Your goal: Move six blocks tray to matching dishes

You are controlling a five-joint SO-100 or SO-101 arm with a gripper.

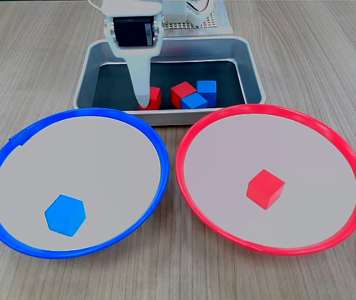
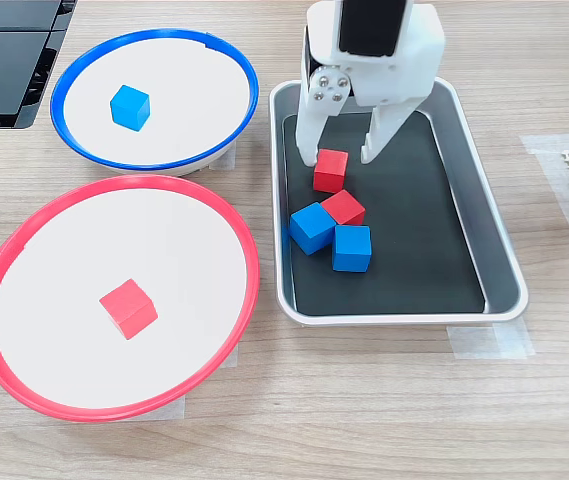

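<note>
Currently hovering low in the tray: gripper, fingers partly open, straddling a red block without gripping it. Sitting clustered just beside, three more blocks. Resting in matching dishes: one blue cube, one red cube.

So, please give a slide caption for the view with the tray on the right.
Open gripper straddles a red block in the tray.
</note>
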